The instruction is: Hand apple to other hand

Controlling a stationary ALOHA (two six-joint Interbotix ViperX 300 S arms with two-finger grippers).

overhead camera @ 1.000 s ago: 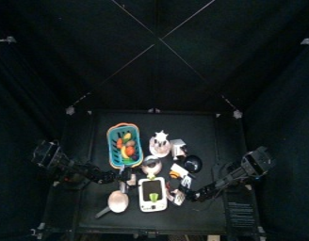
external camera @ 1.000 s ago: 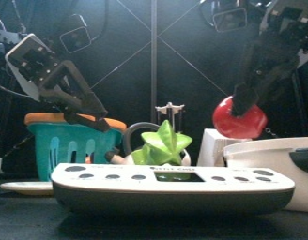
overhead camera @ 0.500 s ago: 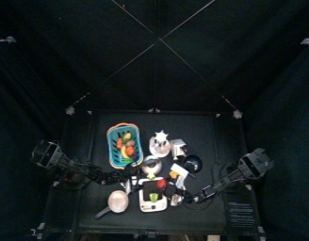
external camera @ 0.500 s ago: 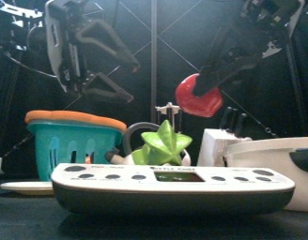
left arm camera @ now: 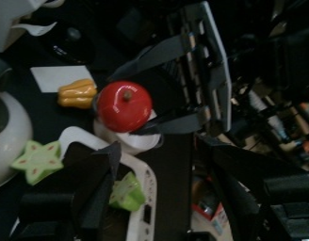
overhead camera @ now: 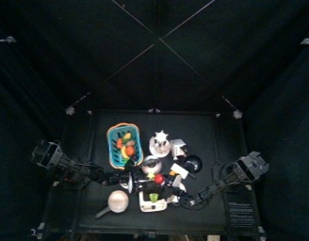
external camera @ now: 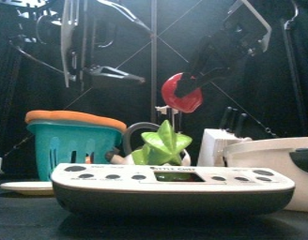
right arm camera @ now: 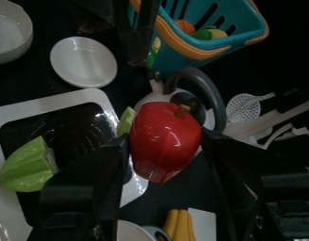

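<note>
The right gripper (external camera: 184, 91) is clamped on the red apple (external camera: 182, 91) and holds it up in the air in the middle of the front view, above the green star toy (external camera: 163, 145). The left gripper (external camera: 109, 73), upper left, has its jaws wide apart beside the apple, not touching it.

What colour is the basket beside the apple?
The basket is teal with an orange rim; the right wrist view shows it best, behind the red apple.

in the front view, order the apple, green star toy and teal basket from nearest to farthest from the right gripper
1. Apple: held in the right gripper, raised mid-air.
2. Green star toy: on the white toy cooker below the apple.
3. Teal basket: far left, under the left gripper.
</note>
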